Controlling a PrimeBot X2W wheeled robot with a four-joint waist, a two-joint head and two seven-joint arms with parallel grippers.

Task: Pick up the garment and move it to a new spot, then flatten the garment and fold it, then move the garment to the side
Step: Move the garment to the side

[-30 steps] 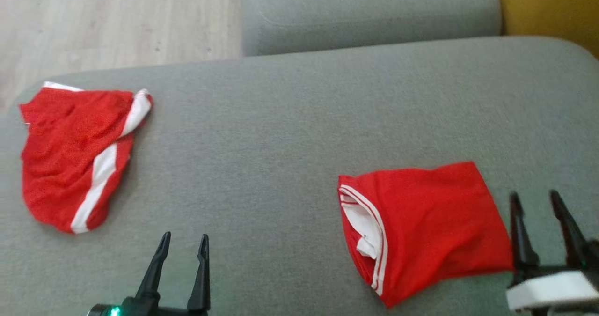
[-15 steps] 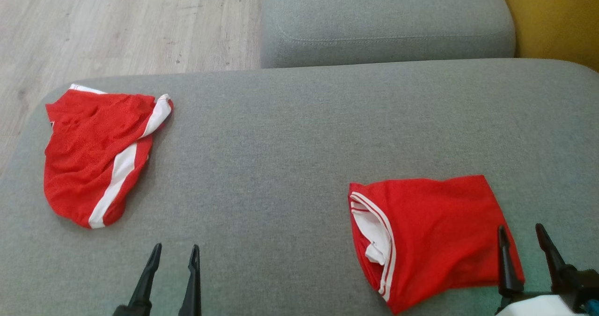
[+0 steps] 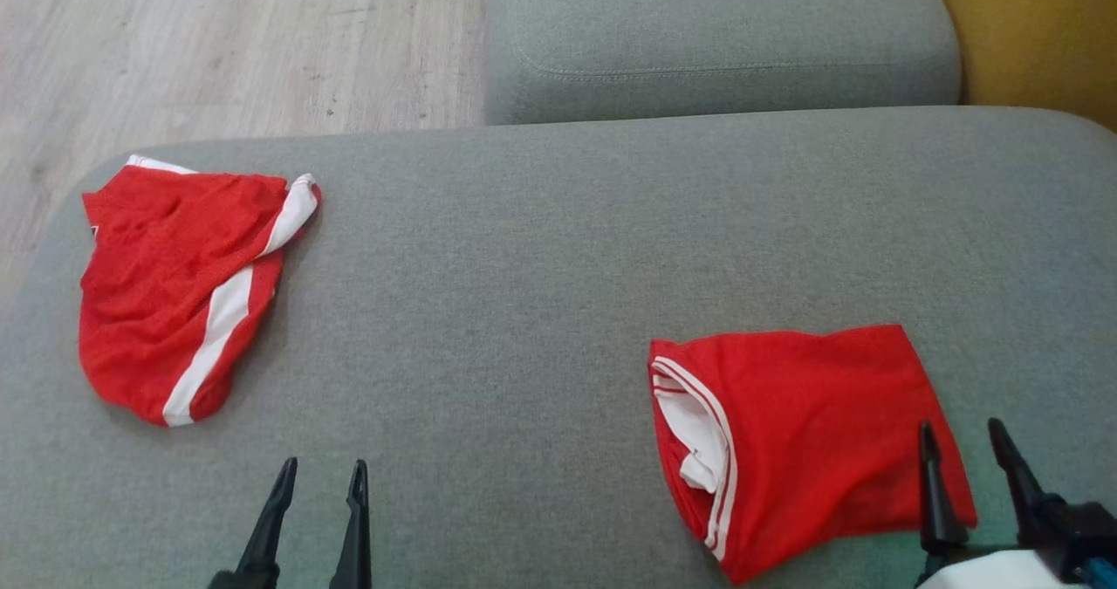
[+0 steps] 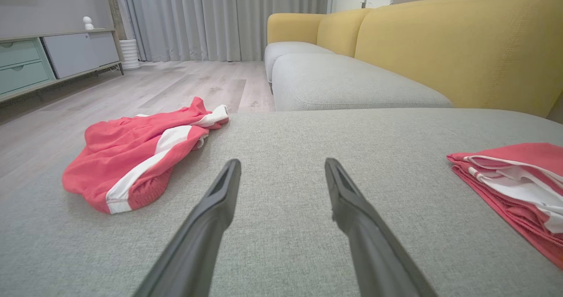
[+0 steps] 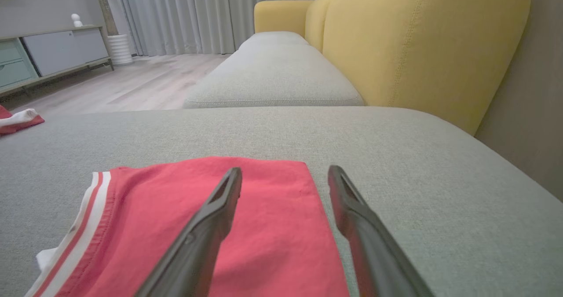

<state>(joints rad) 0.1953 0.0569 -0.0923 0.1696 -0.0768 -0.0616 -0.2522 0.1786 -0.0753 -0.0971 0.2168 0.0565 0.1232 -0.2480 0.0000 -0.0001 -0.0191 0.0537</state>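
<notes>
The folded red garment (image 3: 812,432) lies at four o'clock on the grey sofa cushion (image 3: 524,266), its white-striped opening toward nine. The right tool (image 3: 960,426), fingers spread and empty, sits at its five o'clock corner. A crumpled red garment (image 3: 166,284) lies at nine o'clock, well apart. The left tool (image 3: 321,465), at seven, is spread, holding nothing.
</notes>
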